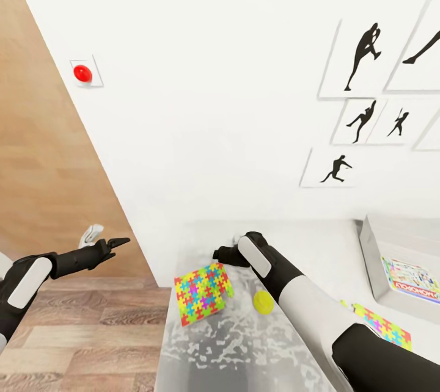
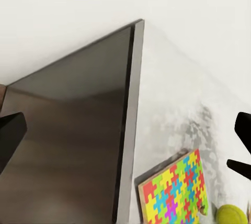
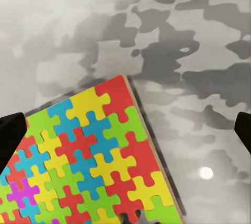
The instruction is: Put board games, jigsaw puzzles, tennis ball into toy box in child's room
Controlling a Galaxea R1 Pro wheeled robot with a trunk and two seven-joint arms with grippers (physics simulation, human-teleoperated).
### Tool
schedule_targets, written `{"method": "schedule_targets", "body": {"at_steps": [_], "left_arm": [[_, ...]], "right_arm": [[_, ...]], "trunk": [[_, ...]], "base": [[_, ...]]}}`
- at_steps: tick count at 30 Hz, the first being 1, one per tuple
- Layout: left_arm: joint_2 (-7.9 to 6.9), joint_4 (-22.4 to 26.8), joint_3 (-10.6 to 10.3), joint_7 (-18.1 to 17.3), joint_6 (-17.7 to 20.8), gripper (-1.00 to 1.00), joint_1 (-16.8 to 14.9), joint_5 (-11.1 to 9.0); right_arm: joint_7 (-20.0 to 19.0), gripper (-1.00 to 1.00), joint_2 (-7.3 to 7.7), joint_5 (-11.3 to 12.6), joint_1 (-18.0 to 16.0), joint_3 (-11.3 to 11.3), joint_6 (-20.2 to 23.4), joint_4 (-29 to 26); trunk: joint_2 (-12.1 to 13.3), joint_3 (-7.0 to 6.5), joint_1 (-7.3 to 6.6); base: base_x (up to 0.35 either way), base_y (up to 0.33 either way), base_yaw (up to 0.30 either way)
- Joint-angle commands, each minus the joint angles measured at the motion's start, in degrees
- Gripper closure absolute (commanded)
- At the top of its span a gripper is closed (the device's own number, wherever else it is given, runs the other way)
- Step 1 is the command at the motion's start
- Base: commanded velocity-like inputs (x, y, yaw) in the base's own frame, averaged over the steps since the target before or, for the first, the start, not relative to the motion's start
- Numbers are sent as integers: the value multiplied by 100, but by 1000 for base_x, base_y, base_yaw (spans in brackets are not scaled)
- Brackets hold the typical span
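Jigsaw puzzle, the thin square of interlocking pink, yellow, blue and green pieces (image 1: 203, 292), lies flat on the long desk with the pale grey mottled top (image 1: 244, 349), near its corner by the white wall (image 1: 201, 105). All of the square seems to lie just inside the desk's end edge. The small fuzzy yellow-green tennis ball (image 1: 263, 301) sits just beside it, and a second multicoloured puzzle square (image 1: 384, 323) peeks out past the right forearm, near the shallow grey toy box with flared sides (image 1: 374, 257), which already holds a pale printed board game box with a red banner (image 1: 411, 281).

The right gripper (image 1: 221, 253) hovers over the desk just past the first puzzle. In the right wrist view its two dark fingertips (image 3: 10, 140) sit at opposite edges of the picture, so it's spread wide with nothing in it. The left gripper (image 1: 117, 242) hangs out over the wooden floor (image 1: 91, 331), also empty and parted.

Handling-wise, I reckon this thing is light and stiff, like a thin board, but so flat that a top pinch has nothing to bite. The slick desk won't help either. My guess at the best hold is across the thickness at an overhanging edge, sliding it partly off the desk first. The ball looks way easier: grippy, a bit squashy, though it could roll if nudged.
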State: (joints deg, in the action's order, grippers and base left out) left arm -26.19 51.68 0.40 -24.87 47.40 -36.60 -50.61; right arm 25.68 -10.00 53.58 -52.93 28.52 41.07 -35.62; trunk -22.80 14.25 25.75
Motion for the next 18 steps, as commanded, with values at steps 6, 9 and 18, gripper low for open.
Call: {"method": "schedule_targets", "body": {"at_steps": [6,9,18], "left_arm": [[-1,0,4,-12,32,-100,-5,-10],[-1,0,4,-15,32,-100,-5,-10],[0,0,3,-12,32,-100,-5,-11]], "right_arm": [[44,-100,0,70,-6,5,16,1],[3,-100,0,72,-6,8,39,2],[-515,-100,0,73,-6,6,218,3]], "trunk": [[-12,68,3],[-12,96,3],[-12,180,3]], "base": [[0,0,0],[0,0,0],[0,0,0]]}}
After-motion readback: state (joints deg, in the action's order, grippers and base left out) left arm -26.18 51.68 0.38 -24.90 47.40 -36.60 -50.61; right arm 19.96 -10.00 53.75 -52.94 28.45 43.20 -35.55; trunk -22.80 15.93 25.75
